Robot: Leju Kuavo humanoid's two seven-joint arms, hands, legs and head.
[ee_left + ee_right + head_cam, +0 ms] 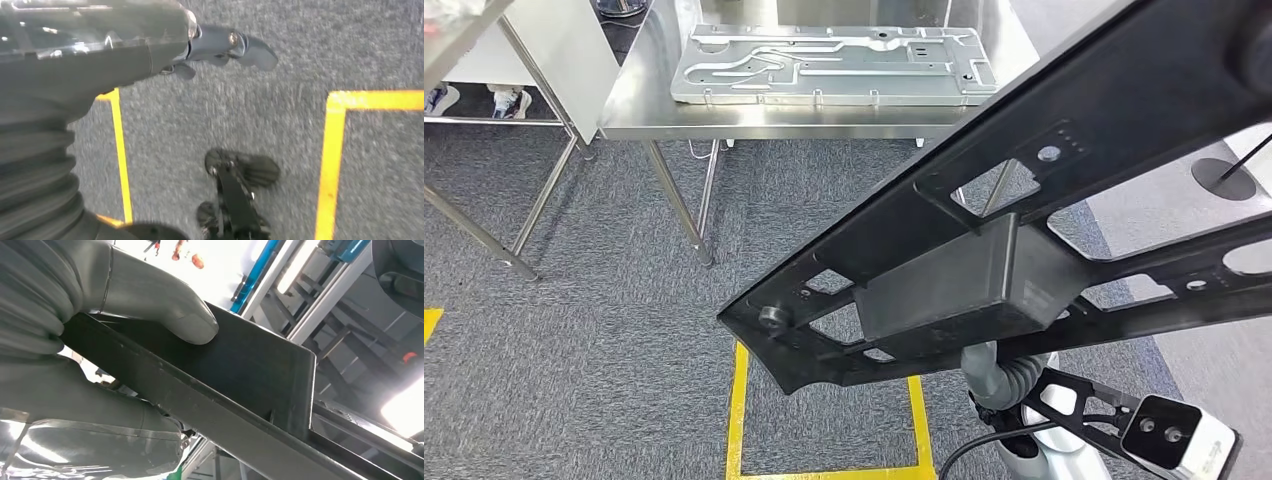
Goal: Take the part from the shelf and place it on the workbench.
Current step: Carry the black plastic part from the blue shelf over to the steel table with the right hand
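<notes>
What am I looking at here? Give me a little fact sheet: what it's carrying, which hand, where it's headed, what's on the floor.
carried: black frame part, long, with cut-outs and a boxy block in the middle
holding hand: right hand, thumb pressed on the block
other hand: left hand, holding nothing, hanging over the carpet
ahead: steel workbench with a silver metal plate lying on it
floor: grey carpet with yellow tape lines

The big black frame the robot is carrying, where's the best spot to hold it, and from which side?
Probably the solid box at the middle of the black frame. The frame is long with many cut-outs, so a middle hold likely balances it. The right hand comes from under that box, thumb pressed flat on its smooth face.
</notes>
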